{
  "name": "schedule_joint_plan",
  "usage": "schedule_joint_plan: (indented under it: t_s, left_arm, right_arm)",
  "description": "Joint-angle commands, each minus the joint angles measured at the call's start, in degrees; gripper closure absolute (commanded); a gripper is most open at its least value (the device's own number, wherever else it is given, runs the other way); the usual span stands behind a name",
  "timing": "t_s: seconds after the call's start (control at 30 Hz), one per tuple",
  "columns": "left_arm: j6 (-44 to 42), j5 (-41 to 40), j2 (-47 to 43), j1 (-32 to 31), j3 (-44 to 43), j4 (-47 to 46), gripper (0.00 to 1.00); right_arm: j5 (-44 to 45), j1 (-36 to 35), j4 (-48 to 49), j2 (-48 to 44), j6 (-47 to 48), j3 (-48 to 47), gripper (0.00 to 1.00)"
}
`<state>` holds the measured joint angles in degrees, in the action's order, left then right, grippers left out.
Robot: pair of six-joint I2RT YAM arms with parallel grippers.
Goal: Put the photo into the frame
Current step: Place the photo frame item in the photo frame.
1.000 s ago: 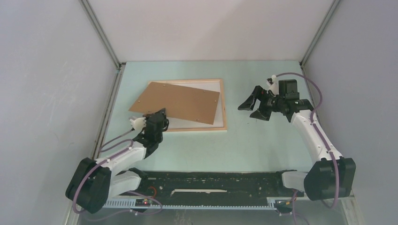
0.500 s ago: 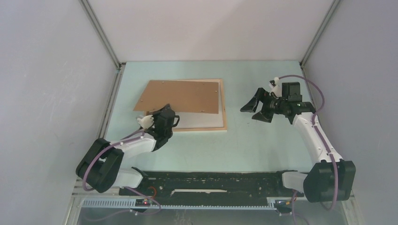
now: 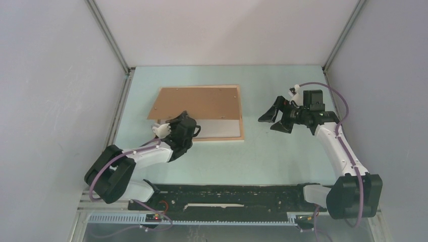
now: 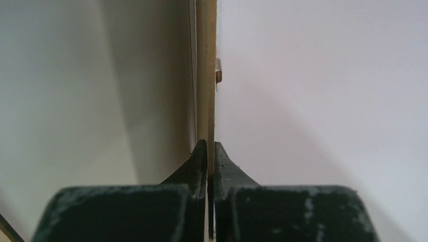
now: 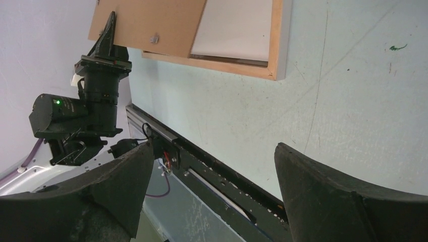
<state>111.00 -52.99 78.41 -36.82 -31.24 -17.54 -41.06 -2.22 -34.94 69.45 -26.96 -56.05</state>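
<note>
Lying brown back up, the photo (image 3: pixel 199 102) overlaps the frame (image 3: pixel 242 118) without being seated, its near edge pinched tight by the left gripper (image 3: pixel 175 121), probably to steer it into the recess just ahead. Well to that gripper's right, the right gripper (image 3: pixel 273 117) hovers wide and empty over the surface (image 3: pixel 282 156), seemingly ready to steady the frame.

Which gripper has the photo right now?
The left gripper, shut on the photo's near edge; the right gripper is open and empty, right of the frame.
</note>
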Motion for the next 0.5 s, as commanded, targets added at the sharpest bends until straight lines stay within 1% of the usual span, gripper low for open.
schedule_joint_plan:
  t_s: [0.0, 0.27, 0.47]
  left_arm:
    - [2.5, -6.7, 0.4, -2.0, -2.8, -2.6, 1.00]
    - [6.0, -7.5, 2.9, -3.3, -2.9, -3.0, 1.00]
    - [6.5, -7.0, 5.9, -3.6, -4.4, -3.2, 0.99]
  right_arm:
    - [-1.3, 0.3, 1.1, -2.1, 1.4, 0.4, 0.04]
    - [-1.8, 0.3, 1.5, -2.7, 1.5, 1.2, 0.04]
    - [-1.9, 0.2, 1.6, -2.7, 1.3, 1.2, 0.04]
